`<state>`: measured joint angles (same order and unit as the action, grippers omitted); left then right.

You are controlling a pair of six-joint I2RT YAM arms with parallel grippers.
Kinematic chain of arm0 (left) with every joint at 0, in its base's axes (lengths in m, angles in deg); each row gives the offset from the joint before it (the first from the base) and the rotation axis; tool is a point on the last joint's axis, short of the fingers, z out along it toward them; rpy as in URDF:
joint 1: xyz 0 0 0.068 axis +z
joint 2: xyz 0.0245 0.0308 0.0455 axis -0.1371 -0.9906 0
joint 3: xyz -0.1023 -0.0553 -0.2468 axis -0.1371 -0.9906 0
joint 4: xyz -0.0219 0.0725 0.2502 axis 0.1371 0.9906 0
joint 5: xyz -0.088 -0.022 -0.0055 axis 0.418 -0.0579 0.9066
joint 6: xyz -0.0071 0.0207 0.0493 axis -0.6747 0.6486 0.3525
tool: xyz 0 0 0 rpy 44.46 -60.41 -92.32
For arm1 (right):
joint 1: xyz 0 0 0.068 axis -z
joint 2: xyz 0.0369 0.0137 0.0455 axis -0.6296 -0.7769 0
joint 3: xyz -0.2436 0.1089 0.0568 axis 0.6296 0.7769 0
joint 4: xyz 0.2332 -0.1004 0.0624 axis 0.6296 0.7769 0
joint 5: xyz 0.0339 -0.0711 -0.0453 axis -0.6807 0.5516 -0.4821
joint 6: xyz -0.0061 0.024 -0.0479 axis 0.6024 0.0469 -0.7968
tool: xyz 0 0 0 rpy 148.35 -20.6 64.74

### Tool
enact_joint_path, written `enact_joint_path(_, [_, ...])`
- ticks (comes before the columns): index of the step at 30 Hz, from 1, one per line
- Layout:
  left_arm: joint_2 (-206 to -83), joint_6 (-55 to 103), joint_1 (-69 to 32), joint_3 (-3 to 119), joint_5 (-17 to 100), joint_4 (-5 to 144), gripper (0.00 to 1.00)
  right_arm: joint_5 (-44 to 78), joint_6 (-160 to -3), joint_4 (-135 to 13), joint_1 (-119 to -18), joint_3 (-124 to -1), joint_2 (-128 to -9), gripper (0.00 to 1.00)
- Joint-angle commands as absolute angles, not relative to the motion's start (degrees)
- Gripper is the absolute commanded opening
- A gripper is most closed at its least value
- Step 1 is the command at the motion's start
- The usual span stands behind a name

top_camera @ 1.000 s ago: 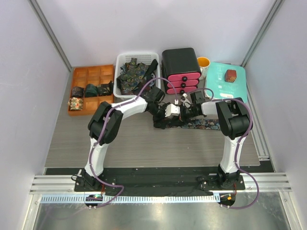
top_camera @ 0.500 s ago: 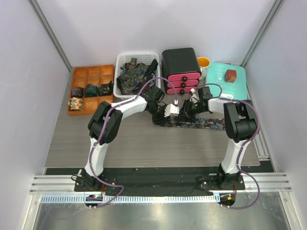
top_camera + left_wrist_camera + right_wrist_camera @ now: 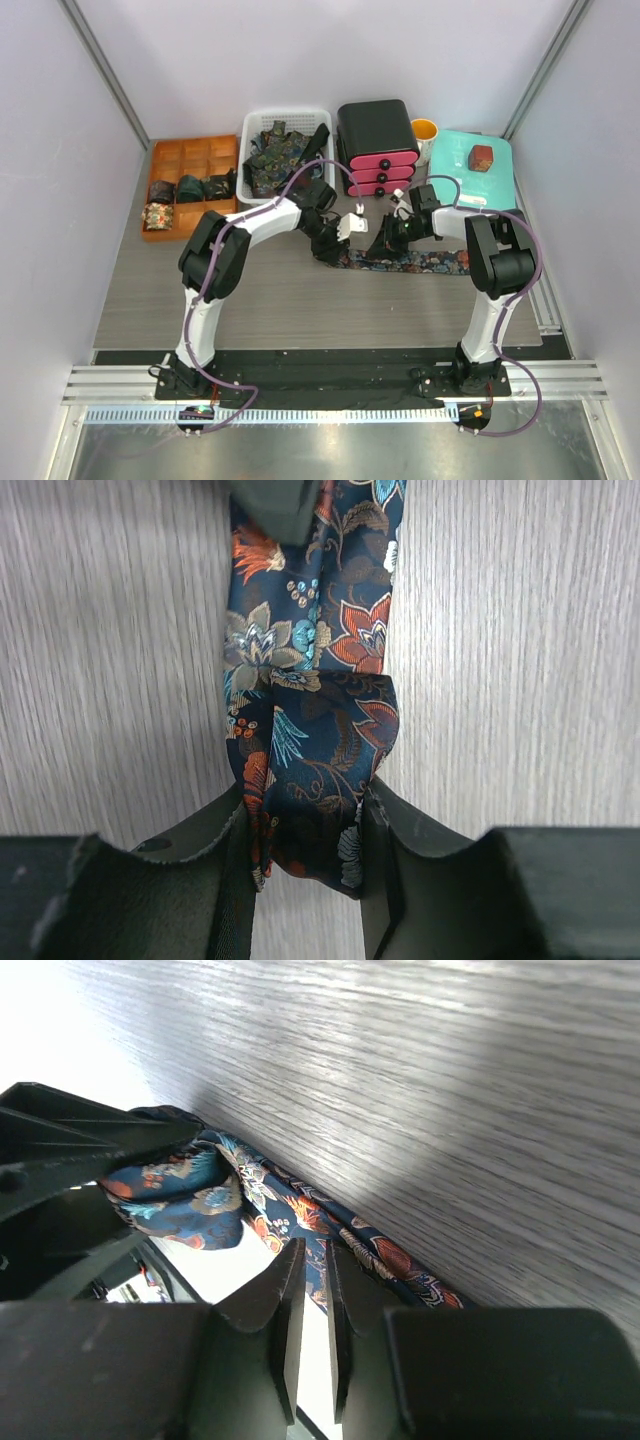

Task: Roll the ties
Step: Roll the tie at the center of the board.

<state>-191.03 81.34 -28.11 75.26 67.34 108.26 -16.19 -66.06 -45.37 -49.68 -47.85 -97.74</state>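
Observation:
A dark blue tie (image 3: 425, 263) with an orange and teal floral print lies flat across the middle of the table. My left gripper (image 3: 334, 243) is shut on its folded left end, which shows in the left wrist view (image 3: 310, 730) pinched between the jaws (image 3: 305, 855). My right gripper (image 3: 384, 243) sits just right of it, over the tie. In the right wrist view its jaws (image 3: 315, 1260) stand almost together with nothing seen between them, and the tie (image 3: 210, 1200) runs just past the tips. Several rolled ties (image 3: 190, 187) sit in the orange tray.
An orange compartment tray (image 3: 190, 158) is at the back left. Beside it stands a white basket (image 3: 249, 125) of loose ties (image 3: 272, 150). Further right are a black and pink drawer unit (image 3: 377, 140), a yellow cup (image 3: 424, 129) and a teal board (image 3: 465, 180) with a small red-brown box (image 3: 482, 156).
My left gripper has closed on the tie's end. My right gripper has pulled apart from it, and the right elbow has swung back.

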Motion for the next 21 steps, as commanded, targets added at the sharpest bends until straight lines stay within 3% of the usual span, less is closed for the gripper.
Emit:
enact_joint_path(1, [-185.58, 74.9, -26.31, 71.47, 67.02, 104.32, 0.25, -8.84, -71.05, -42.04, -50.27, -46.43, -99.8, 0.2])
enact_joint_path(9, [-187.33, 78.75, -26.92, 71.2, 65.19, 106.14, 0.25, -8.92, -72.72, -42.04, -50.36, -48.18, -99.89, 0.19])
enact_joint_path(12, [-188.47, 80.61, -28.32, 71.37, 62.37, 108.08, 0.25, -13.48, -68.43, -44.83, -50.36, -49.15, -97.53, 0.25])
enact_joint_path(16, [-189.71, 80.35, -30.0, 71.99, 59.03, 109.13, 0.26, -19.46, -58.33, -52.84, -50.71, -46.26, -92.78, 0.42])
enact_joint_path(21, [-191.19, 78.5, -30.53, 73.13, 56.92, 109.3, 0.27, -20.44, -46.64, -62.4, -53.96, -39.14, -89.7, 0.48])
